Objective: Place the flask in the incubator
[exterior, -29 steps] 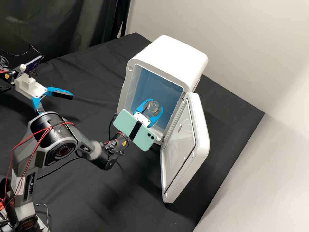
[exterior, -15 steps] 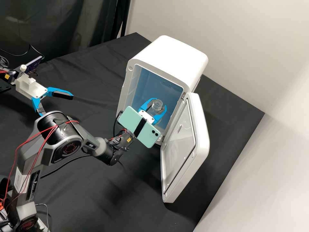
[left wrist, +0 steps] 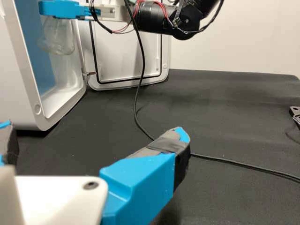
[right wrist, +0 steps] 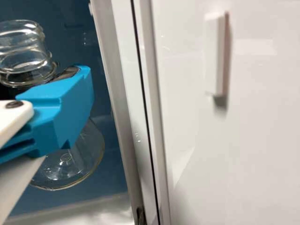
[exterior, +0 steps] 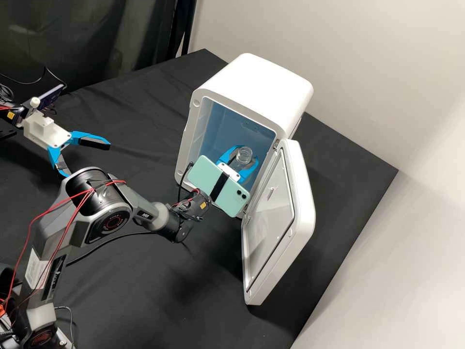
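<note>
Inside, your right end effector [exterior: 240, 162] is clenched on the neck of the clear glass flask [exterior: 243, 156]. Both are within the blue chamber of the white incubator [exterior: 261, 92], and its door [exterior: 286, 218] stands open to the side.

From the high view you cannot tell whether the flask touches the chamber floor. The left wrist view looks in from the side and shows it upright, held in the upper part of the chamber with a gap under its base. The right wrist view brings you very near: you see the threaded mouth, one blue finger [right wrist: 61, 112] pressed on the neck, and the inner face of the door just beside.

A mint-green phone [exterior: 218, 185] strapped on the right wrist covers the lower part of the opening in the high view, so the flask's body is hidden there. Red wires [exterior: 77, 196] run along that arm.

Your left end effector [exterior: 86, 156] is released, fingers spread, above the black bench [exterior: 145, 97] and well apart from the incubator. A black cable [left wrist: 138, 108] lies on the bench between them.
</note>
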